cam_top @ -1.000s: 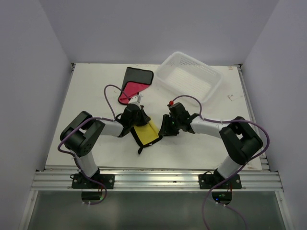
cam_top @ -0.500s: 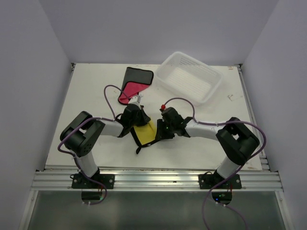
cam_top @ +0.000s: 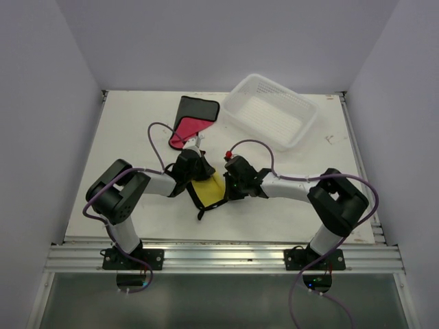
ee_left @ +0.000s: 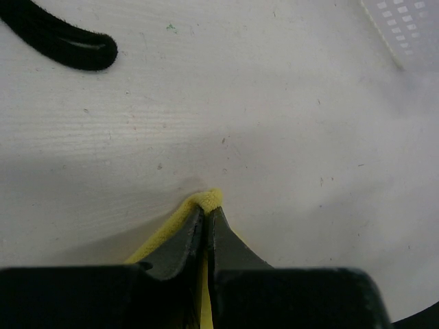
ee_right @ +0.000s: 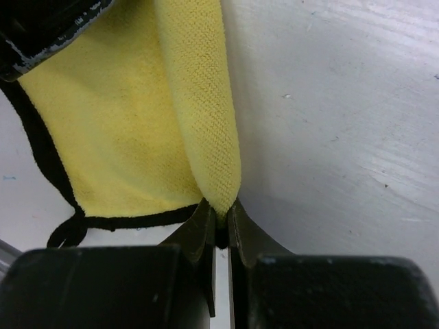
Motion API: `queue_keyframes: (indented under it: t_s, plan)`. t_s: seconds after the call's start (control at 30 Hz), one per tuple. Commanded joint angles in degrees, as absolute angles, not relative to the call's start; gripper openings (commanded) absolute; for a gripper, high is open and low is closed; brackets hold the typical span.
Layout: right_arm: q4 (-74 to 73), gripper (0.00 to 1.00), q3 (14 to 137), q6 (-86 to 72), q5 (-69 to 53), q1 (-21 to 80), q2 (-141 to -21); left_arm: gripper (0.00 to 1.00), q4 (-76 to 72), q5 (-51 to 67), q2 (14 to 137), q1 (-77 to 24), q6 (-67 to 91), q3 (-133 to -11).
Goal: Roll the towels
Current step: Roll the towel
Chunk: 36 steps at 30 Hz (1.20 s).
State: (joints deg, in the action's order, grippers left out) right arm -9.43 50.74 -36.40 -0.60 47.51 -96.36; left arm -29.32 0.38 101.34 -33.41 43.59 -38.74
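A yellow towel with black trim (cam_top: 206, 192) lies on the table between the two arms. My left gripper (cam_top: 195, 177) is shut on its far folded corner, which pokes out past the fingertips in the left wrist view (ee_left: 208, 199). My right gripper (cam_top: 225, 188) is shut on the folded right edge of the same yellow towel (ee_right: 199, 103). The edge is rolled over in a narrow fold. A second towel, red with black trim (cam_top: 191, 120), lies flat at the back of the table.
A white plastic basket (cam_top: 271, 113) stands at the back right. The black edge of the red towel shows at the top left of the left wrist view (ee_left: 65, 44). Purple cables arch over both arms.
My right gripper has closed on the yellow towel's right edge. The left gripper has stayed in place.
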Motion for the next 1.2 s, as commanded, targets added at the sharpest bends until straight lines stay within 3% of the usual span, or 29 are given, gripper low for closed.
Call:
queue_keyframes:
  t_s: [0.0,0.13,0.27,0.37,0.4,0.5,0.7,0.87,1.0,1.17]
  plan:
    - [-16.4,0.00,51.0,-32.7,8.6,48.2,-95.6,0.00,-23.0,-0.3,102.1,-33.6,43.1,-37.4]
    - [-19.2,0.00,51.7,-30.9,14.1,49.8,-95.1,0.00,-22.1,-0.3,101.2,-33.7,43.0,-38.1]
    - [-21.7,0.06,51.9,-29.4,18.1,51.8,-94.7,0.00,-21.5,-0.4,101.8,-34.4,43.3,-38.8]
    - [-23.2,0.18,51.8,-28.6,20.7,52.6,-93.5,0.00,-21.8,-0.4,102.4,-35.0,43.8,-39.0]
    - [-23.6,0.28,51.8,-28.2,20.3,52.6,-93.2,0.00,-21.9,-0.4,102.6,-35.2,43.9,-39.0]
    - [-23.9,0.43,51.8,-26.7,18.5,52.6,-90.6,0.00,-21.9,-0.5,102.9,-35.9,44.1,-39.1]
    - [-24.5,0.52,54.2,-25.9,14.1,51.4,-82.9,0.00,-22.0,-1.2,103.0,-36.4,44.6,-38.7]
    - [-19.9,0.51,53.6,-28.7,1.7,44.9,-81.1,0.00,-22.8,-1.4,103.3,-36.7,45.2,-37.9]
    - [-18.6,0.32,52.0,-33.2,0.7,40.3,-82.5,0.00,-22.9,-1.7,102.9,-37.1,45.4,-37.5]
    - [-15.3,0.29,48.6,-37.7,-1.8,37.7,-85.4,0.00,-22.9,-1.8,102.7,-37.4,45.2,-37.5]
